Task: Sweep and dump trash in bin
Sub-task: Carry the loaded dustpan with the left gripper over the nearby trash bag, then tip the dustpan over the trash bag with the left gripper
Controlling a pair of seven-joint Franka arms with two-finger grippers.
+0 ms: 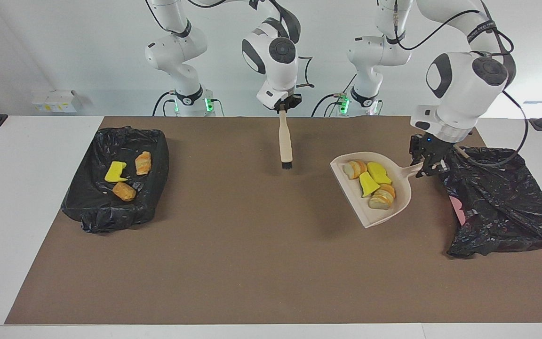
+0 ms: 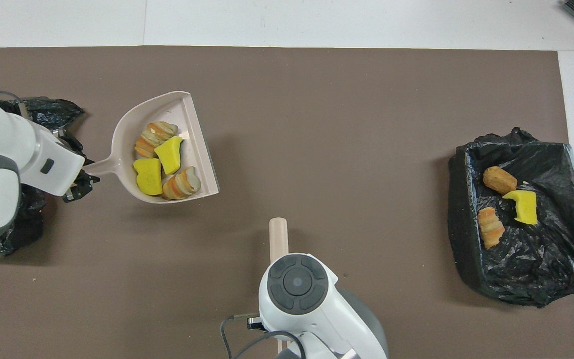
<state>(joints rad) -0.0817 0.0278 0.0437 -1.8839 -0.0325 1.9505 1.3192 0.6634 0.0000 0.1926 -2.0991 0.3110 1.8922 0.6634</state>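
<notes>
left gripper [image 1: 428, 165]: up in the air beside the bin at the left arm's end, fingers clamped on the dustpan handle
dustpan [image 1: 395, 207]: beige, lifted off the worktop, carried by its handle over the brown mat [image 1: 252, 263], open mouth pointing sideways toward the right-end bin, roughly level
trash in dustpan [image 1: 372, 183]: four pieces piled inside, two bright yellow chunks, two tan-orange pastry lumps, touching each other
left-end bin [image 1: 501, 207]: black bag-lined, crumpled, pink patch showing on the side toward the dustpan; contents hidden
right gripper [image 1: 282, 107]: raised near the robots' edge of the mat, mid worktop, fingers clamped on the top of the brush handle
brush [image 1: 284, 141]: beige handle, reaches well forward from the gripper, away from the robots, dark bristles down, bristle tip at or just above the mat, cannot tell if touching
right-end bin [image 1: 155, 188]: black bag-lined tray at the right arm's end, well apart from brush and dustpan
trash in right-end bin [image 1: 115, 172]: three pieces, one yellow chunk, two tan-orange lumps, lying close together on the liner
worktop [image 1: 26, 212]: white, brown mat over most of it
</notes>
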